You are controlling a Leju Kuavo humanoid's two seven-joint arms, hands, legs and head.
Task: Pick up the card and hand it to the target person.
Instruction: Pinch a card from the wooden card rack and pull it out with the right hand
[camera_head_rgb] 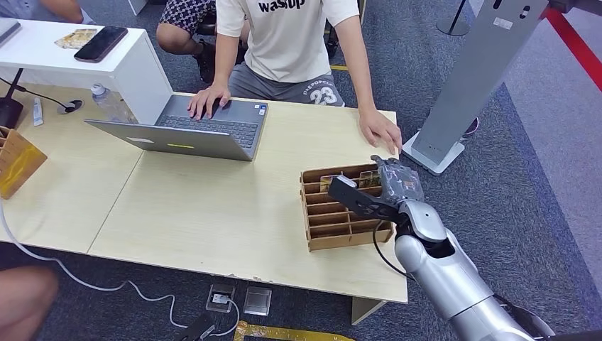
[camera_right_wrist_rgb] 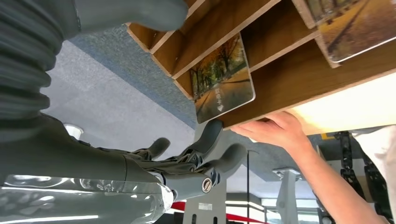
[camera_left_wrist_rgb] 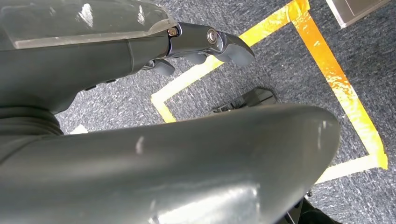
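A wooden card rack (camera_head_rgb: 339, 207) stands on the table's right part. Two cards with an autumn-road picture stand in its far slot, one (camera_right_wrist_rgb: 224, 83) close to my right hand, the other (camera_right_wrist_rgb: 356, 22) further along. My right hand (camera_head_rgb: 387, 186) hovers at the rack's far right corner, holding nothing. Its thumb (camera_right_wrist_rgb: 126, 14) lies on one side of the rack's end and its fingers (camera_right_wrist_rgb: 205, 151) spread on the other. The person in a white T-shirt (camera_head_rgb: 287, 32) sits across the table, one hand (camera_head_rgb: 381, 130) flat just beyond the rack. My left hand (camera_left_wrist_rgb: 205, 44) hangs over the floor, empty.
An open laptop (camera_head_rgb: 206, 128) lies under the person's other hand. A white shelf (camera_head_rgb: 78, 57) with a phone, a water bottle (camera_head_rgb: 106, 103) and another wooden holder (camera_head_rgb: 18, 160) stand at the left. A grey stand (camera_head_rgb: 468, 78) rises right of the table. Yellow tape (camera_left_wrist_rgb: 327, 70) marks the carpet.
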